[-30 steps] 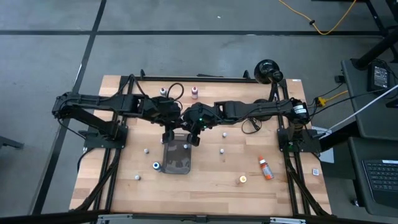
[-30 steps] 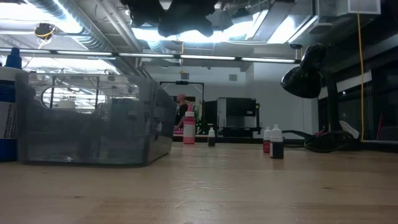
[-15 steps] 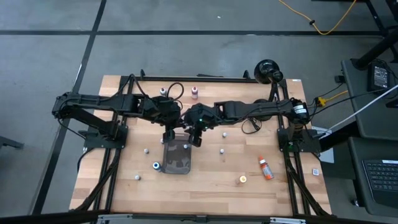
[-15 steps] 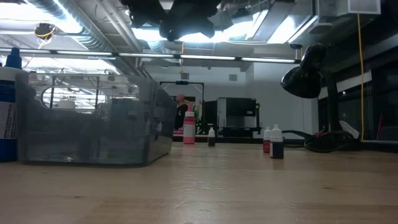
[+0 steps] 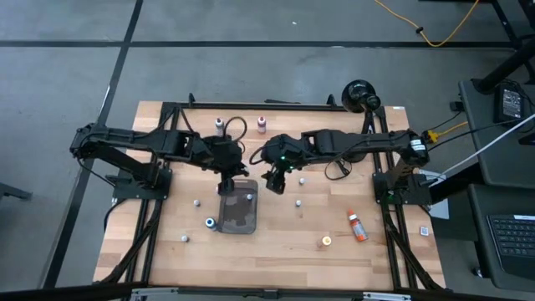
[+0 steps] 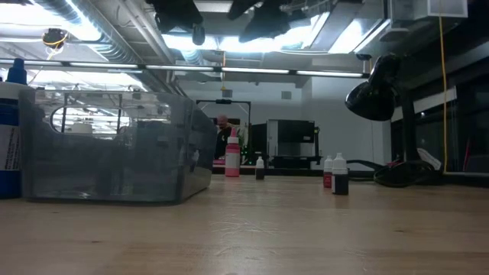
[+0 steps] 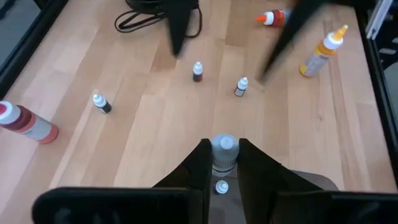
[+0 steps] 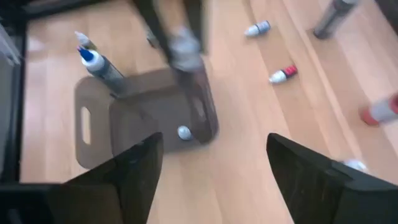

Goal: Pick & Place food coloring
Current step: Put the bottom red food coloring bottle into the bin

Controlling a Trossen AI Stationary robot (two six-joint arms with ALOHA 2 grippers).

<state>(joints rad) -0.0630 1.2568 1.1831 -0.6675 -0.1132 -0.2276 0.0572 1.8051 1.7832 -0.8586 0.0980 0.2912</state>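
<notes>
My left gripper (image 7: 224, 163) is shut on a tiny food coloring bottle with a grey-white cap (image 7: 224, 148), above the far end of the dark grey tray (image 5: 237, 213). One small bottle (image 8: 184, 132) lies inside the tray. My right gripper (image 5: 274, 182) hangs open just right of the tray's far corner, with nothing between its fingers. In the low view both grippers show dark at the top, the left gripper (image 6: 195, 27) to the left of the right gripper (image 6: 263, 15). My left gripper pinches the tiny bottle between its two fingers, on the bottle's sides just below the cap (image 7: 224, 163). The fingers come from above, pointing down. The bottle is lifted clear, over the tray's far end (image 8: 186, 74).
A blue-capped bottle (image 5: 209, 222) stands against the tray's left side. Loose bottles dot the table: two at the far edge (image 5: 219, 124) (image 5: 262, 124), small ones (image 5: 298, 203) (image 5: 303, 179) (image 5: 197, 201) (image 5: 185, 238), and orange ones (image 5: 357, 226) (image 5: 326, 242) at near right. A black lamp (image 5: 361, 94) stands far right.
My right gripper has opened wide and drawn back from the tray's far right corner toward the table's right edge. My left gripper has stayed shut on its bottle over the tray's far end.
</notes>
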